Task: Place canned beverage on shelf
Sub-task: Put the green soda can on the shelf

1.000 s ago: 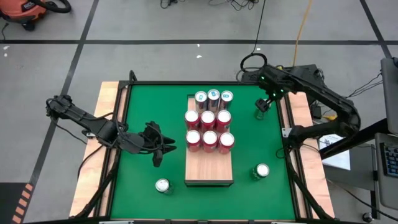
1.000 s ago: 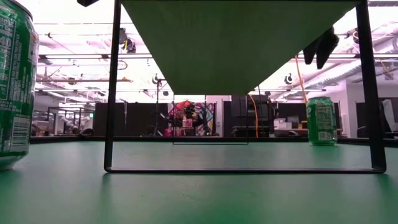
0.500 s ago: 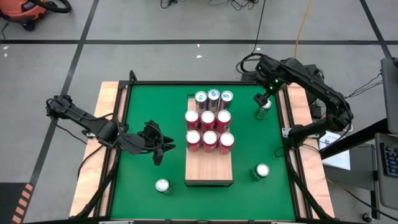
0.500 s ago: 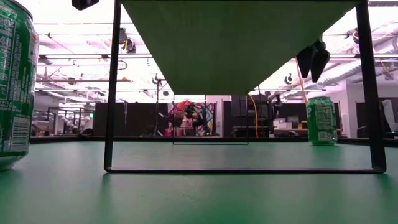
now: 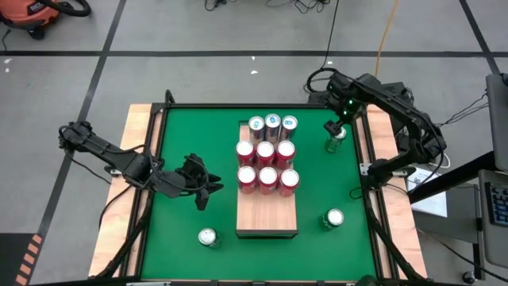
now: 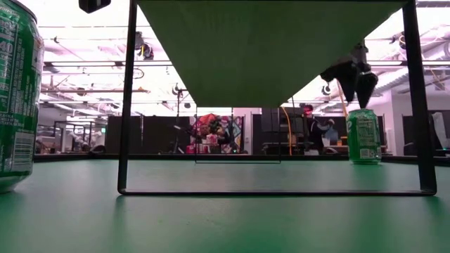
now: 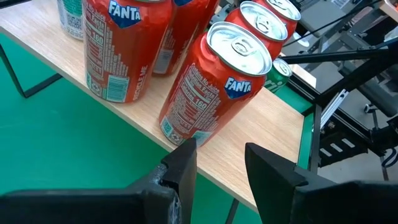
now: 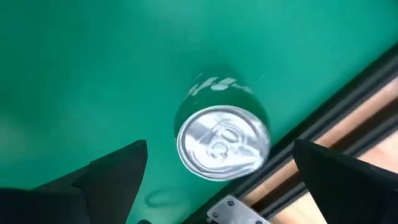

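We see the shelf [image 5: 267, 208] in the middle of the green worktop [image 5: 182, 135], carrying nine cans [image 5: 266, 153] on its far part, six of them red. A green can [image 5: 336, 142] stands apart from the shelf's far right corner, near the worktop's edge. The right tool [image 5: 333, 129] hangs directly above it, fingers spread wide, gripping nothing. The left tool [image 5: 208, 191] waits left of the shelf, partly open and empty. Two more green cans [image 5: 207, 237] stand off the shelf's near corners.

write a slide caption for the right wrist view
Open right hand poised above an upright green can on the table.
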